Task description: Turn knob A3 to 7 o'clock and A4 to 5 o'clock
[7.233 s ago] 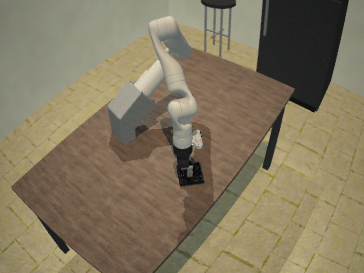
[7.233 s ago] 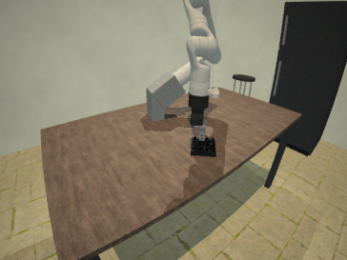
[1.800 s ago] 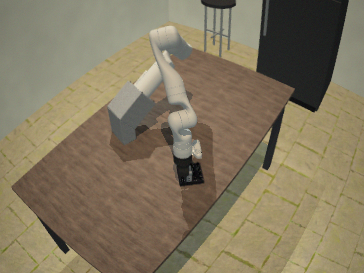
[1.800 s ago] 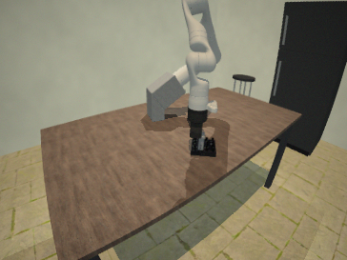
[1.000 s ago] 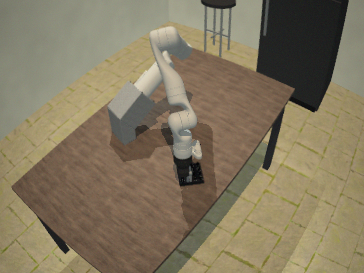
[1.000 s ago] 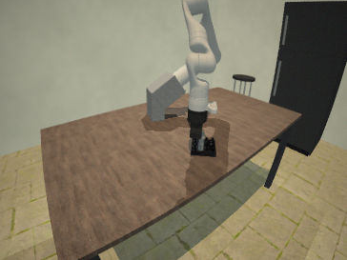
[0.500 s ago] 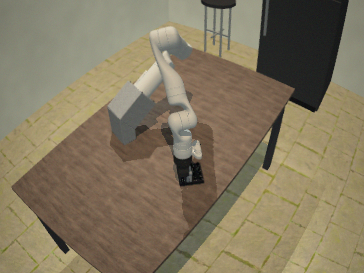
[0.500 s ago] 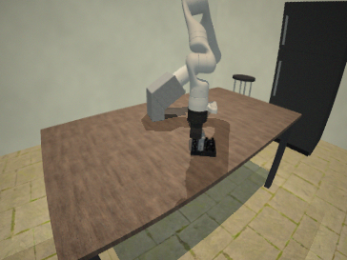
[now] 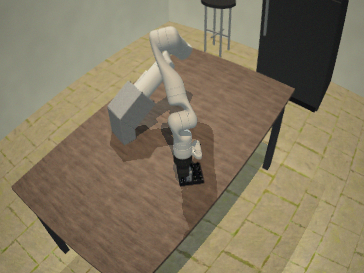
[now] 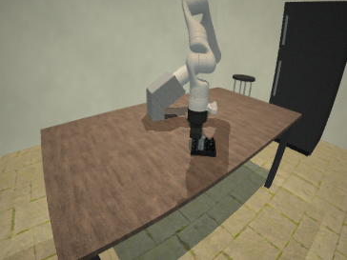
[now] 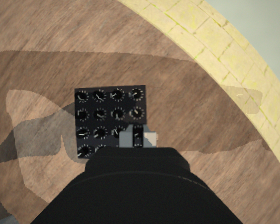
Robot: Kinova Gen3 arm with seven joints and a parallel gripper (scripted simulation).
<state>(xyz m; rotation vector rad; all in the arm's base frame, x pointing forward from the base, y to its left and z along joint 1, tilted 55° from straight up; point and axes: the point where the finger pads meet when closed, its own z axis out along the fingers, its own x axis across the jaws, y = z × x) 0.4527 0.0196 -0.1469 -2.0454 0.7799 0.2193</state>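
Observation:
The knob box is a small black box with a four-by-four grid of knobs, standing on the brown table near its right edge. It also shows in the exterior view point(image 10: 204, 147) and in the wrist view point(image 11: 110, 122). My gripper point(image 11: 137, 132) point(image 9: 186, 169) points straight down onto the box point(image 10: 197, 143). In the wrist view its two fingers stand close together around the knob second from the near end of the grid's right column. That knob can be seen between the fingers. The names and the white lines are too small to read.
The arm's grey base block point(image 9: 126, 115) stands on the table behind the box. A black cabinet point(image 9: 305, 36) and a stool point(image 9: 218, 18) stand on the floor beyond the table. The table's edge runs close to the box's right side.

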